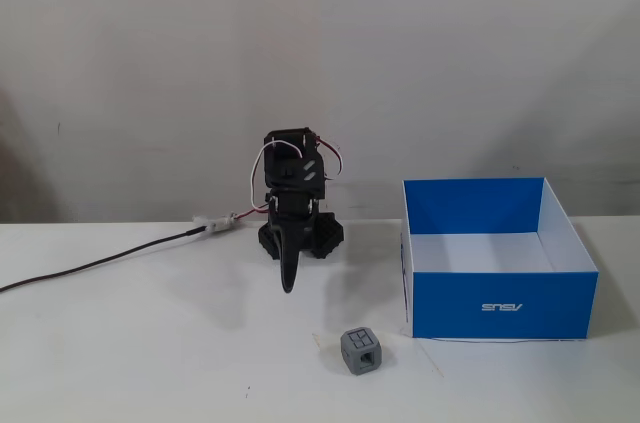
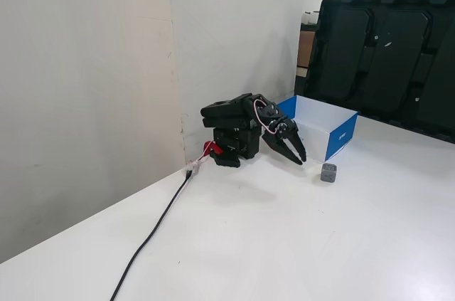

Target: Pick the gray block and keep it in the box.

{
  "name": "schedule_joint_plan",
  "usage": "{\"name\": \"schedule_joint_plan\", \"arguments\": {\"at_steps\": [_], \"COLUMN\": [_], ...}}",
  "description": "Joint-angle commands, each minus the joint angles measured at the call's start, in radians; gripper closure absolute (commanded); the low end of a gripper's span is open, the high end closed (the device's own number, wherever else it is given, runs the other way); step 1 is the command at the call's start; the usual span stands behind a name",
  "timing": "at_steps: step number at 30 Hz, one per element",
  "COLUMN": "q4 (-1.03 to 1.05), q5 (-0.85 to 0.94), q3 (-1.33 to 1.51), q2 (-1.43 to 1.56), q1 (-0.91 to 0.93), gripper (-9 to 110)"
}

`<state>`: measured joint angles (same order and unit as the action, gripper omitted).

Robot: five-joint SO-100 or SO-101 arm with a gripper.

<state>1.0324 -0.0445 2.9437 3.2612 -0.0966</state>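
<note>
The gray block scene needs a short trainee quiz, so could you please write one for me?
1. True or false: the gray block lies inside the box.
2. In a fixed view, the block sits where? A) left of the box's front corner B) behind the box C) on the cable
3. Fill in: the pincer holds ____.

Key: 1 false, it lies on the table outside. 2 A. 3 nothing.

A white table (image 1: 150, 353) carries everything. In a fixed view, the black arm base (image 1: 300, 235) sits near the centre. A dark cable (image 1: 100, 263) trails from it toward 9 o'clock. The blue box (image 1: 497, 305) rests at 3 o'clock, and the gray block (image 1: 361, 350) at 5 o'clock, just beside the box's front corner.
</note>
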Motion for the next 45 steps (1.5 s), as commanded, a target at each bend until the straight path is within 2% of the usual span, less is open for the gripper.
{"name": "schedule_joint_plan", "arguments": {"at_steps": [1,6,9,13,16,18,24,31,37,45], "q4": [-0.002,0.118,0.311,0.342,0.344,0.342,0.298,0.215,0.163,0.118], "q5": [0.015,0.017,0.005,0.002,-0.029,-0.060,-0.086,-0.103,-0.106,-0.101], "q3": [-0.126,-0.583,-0.808,-0.859,-0.922,-0.934,-1.019,-1.095,-1.197,-1.164], "q2": [0.124,-0.327,-0.549,-0.658,-0.841,-0.936,-1.235,-1.529,-1.792,-1.907], "q1": [-0.029,-0.110,-0.202,-0.253,-0.247,-0.253,-0.328,-0.380,-0.350,-0.316], "gripper": [101,101,101,99,89,76,67,62,60,59]}}
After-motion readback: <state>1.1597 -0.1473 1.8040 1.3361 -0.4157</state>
